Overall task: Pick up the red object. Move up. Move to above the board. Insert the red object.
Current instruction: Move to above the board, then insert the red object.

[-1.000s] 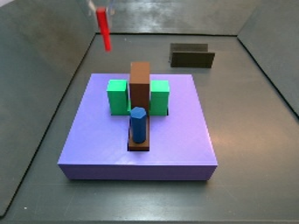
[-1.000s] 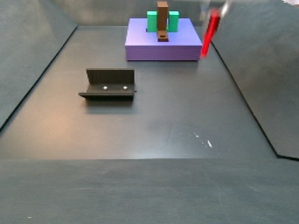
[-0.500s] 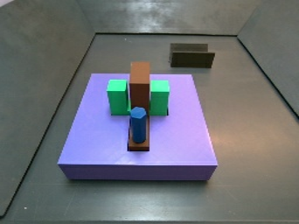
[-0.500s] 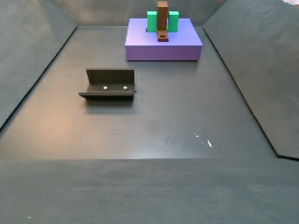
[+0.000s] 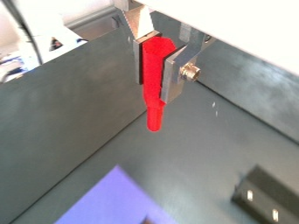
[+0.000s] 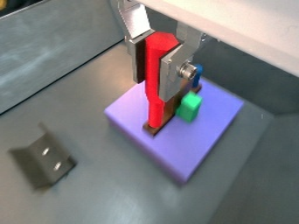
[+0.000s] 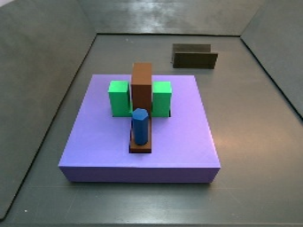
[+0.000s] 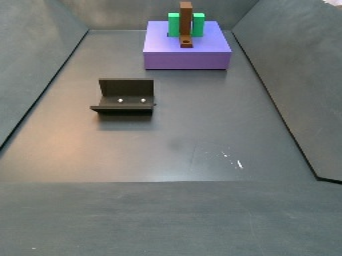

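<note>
The claw grips the red peg high above the tabletop, out of both side views. Beyond lies the purple board. The peg may hit the brown block if lowered off-target.

I see the gripper with brushed silver metal fingers clamping the red object, seemingly glossy plastic; the board looks matt.

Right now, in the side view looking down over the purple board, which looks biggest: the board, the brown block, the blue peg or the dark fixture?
1. The board
2. The brown block and the fixture: too alike, and the fixture sits farther away
3. The blue peg

The gripper appears only in wrist views.
</note>
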